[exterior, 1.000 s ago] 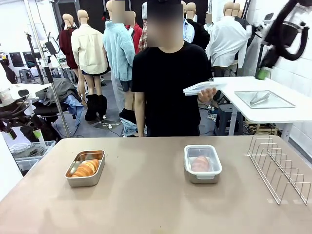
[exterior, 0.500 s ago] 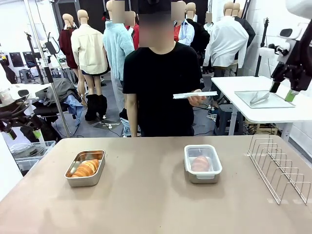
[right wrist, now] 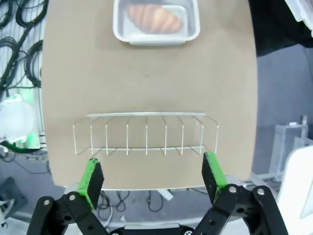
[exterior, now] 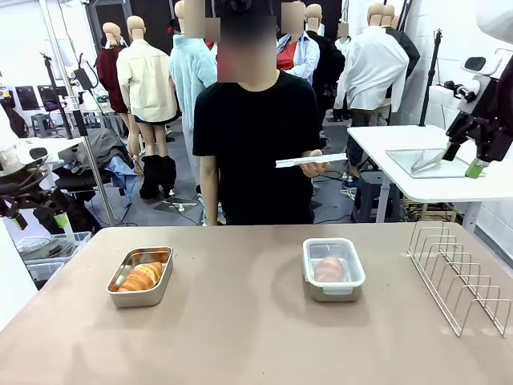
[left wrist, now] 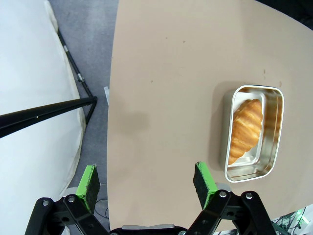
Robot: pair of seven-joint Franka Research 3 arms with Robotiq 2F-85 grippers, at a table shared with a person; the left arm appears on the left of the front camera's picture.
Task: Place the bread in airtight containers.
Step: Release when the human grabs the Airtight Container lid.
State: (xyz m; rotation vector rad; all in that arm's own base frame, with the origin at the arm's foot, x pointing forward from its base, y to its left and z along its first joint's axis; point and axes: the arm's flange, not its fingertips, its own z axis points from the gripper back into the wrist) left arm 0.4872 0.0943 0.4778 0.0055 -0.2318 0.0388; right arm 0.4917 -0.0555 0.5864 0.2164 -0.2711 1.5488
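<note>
Overhead, both grippers [left wrist: 146,181] [right wrist: 152,174] wide open, empty; lidded croissant [right wrist: 153,17], uncovered croissant [left wrist: 244,130].

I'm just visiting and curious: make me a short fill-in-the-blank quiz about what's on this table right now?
1. The golden croissant lies in a steel pan that has no ____.
2. The lidded steel container holds one ____.
3. The person's hand holds a flat clear ____.
4. The bare wire rack holds ____.

Missing words: lid; croissant; lid; nothing
</note>
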